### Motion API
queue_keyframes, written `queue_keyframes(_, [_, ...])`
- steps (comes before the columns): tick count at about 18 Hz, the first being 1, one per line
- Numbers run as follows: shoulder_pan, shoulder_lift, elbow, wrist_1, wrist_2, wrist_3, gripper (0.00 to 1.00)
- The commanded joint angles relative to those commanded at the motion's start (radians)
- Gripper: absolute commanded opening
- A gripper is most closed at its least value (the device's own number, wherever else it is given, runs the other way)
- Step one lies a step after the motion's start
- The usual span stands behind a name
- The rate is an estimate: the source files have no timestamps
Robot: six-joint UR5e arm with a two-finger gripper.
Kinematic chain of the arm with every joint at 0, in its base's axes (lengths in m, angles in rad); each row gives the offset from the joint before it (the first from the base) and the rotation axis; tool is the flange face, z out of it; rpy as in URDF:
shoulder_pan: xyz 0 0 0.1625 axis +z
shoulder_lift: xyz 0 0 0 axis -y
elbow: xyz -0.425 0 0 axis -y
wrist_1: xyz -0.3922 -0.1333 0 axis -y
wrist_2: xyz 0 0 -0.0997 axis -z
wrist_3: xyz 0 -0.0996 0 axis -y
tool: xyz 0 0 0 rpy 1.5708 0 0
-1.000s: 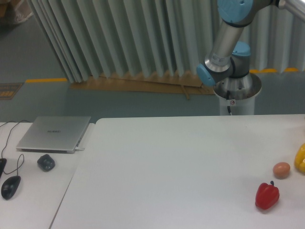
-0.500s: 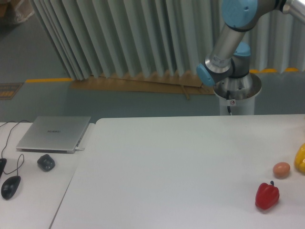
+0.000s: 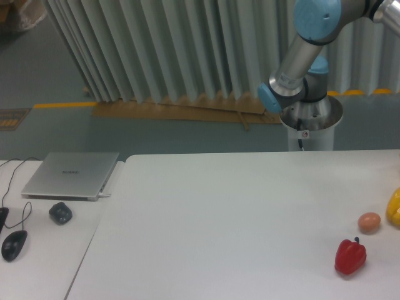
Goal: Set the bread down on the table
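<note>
Here, the bread does not show anywhere in the camera view, so its place cannot be told. The table [image 3: 237,212]: wide white top, cut off at the right and bottom edges. Near its right edge, a red pepper [image 3: 350,256], a small round brown ball [image 3: 369,222] just behind it, and a yellow fruit [image 3: 394,207] half cut off by the frame. Arm [image 3: 300,56]: only base and blue-jointed lower links visible behind the far edge; the gripper lies outside the frame, its opening unknown. Left, a narrower desk [image 3: 44,250] carrying a closed laptop [image 3: 72,175], a dark lump [image 3: 60,212] and a mouse [image 3: 14,244].
</note>
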State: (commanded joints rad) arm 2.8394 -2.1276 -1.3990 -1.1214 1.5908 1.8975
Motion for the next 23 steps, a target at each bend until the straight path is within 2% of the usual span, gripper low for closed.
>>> queue_keyframes(4, [0.000, -0.008, 0.002, 0.002, 0.000, -0.003, 1.00])
queue_keyframes(5, [0.000, -0.006, 0.003, 0.000, 0.002, -0.003, 0.97])
queue_keyframes(6, [0.000, -0.005, 0.003, 0.000, 0.003, -0.002, 0.72])
queue_keyframes(7, [0.000, 0.000, 0.002, -0.002, 0.002, 0.002, 0.57])
queue_keyframes(10, [0.002, 0.006, -0.003, -0.003, 0.005, 0.012, 0.39])
queue_keyframes(14, [0.002, 0.009, -0.006, -0.005, 0.003, 0.014, 0.30])
queue_keyframes(23, [0.002, 0.018, -0.015, -0.006, 0.002, 0.005, 0.20])
